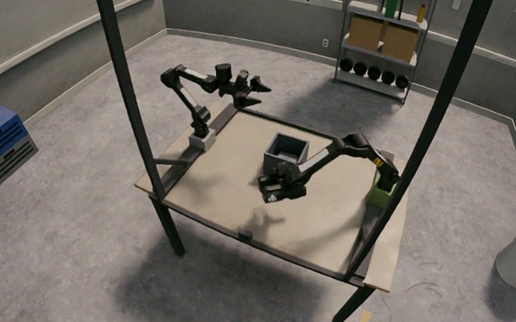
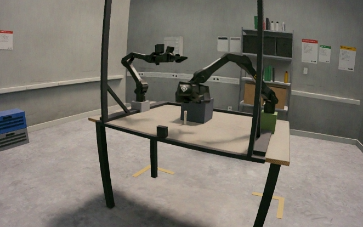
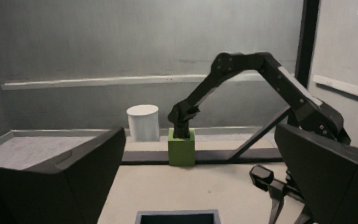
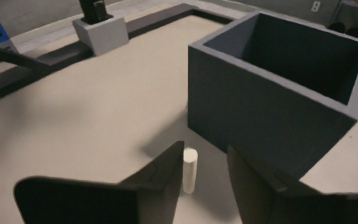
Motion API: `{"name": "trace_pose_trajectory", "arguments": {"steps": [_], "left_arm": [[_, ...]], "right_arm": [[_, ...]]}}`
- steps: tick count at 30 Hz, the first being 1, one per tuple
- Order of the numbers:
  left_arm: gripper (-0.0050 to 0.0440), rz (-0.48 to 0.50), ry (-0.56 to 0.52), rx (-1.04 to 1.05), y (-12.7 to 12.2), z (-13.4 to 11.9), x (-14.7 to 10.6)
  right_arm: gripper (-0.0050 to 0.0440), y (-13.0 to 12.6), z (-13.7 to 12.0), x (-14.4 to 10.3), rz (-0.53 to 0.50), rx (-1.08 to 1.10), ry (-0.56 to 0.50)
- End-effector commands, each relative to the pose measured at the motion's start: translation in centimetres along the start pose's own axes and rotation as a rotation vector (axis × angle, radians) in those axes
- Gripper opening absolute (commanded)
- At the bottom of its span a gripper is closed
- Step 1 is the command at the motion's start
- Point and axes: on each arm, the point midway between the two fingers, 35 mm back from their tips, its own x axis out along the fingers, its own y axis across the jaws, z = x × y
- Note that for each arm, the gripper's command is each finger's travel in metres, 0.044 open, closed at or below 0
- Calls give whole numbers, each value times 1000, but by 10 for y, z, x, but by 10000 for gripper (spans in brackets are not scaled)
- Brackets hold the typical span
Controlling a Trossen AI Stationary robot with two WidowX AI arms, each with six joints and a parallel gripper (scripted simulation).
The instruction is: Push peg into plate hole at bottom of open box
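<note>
Peg [image 2: 185, 118] [image 4: 189, 170] slim, white, round and upright.

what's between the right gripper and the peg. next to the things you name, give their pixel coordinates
Nothing solid that I can see: in the right wrist view only open space separates the right gripper [image 1: 272, 198] [image 2: 184, 100] [image 4: 205, 149] from the upright white peg [image 2: 185, 118] [image 4: 189, 171] below.
</note>
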Motion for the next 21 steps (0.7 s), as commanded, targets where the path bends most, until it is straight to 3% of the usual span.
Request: {"name": "trace_pose_trajectory", "arguments": {"steps": [1, 6, 7, 14, 16, 21], "left_arm": [[440, -3, -28, 3, -1, 12, -2], [440, -3, -27, 4, -1, 11, -1], [125, -3, -27, 4, -1, 11, -1], [125, -2, -24, 4, -1, 11, -1], [125, -2, -24, 4, -1, 11, -1], [125, -1, -22, 4, -1, 10, 0]], "right_arm": [[126, -3, 23, -4, 28, 27, 37], [126, -13, 53, 2, 64, 39, 110], [126, -16, 60, 3, 76, 41, 125], [126, -37, 108, 8, 194, 55, 201], [126, -37, 108, 8, 194, 55, 201], [126, -57, 146, 6, 313, 55, 211]]}}
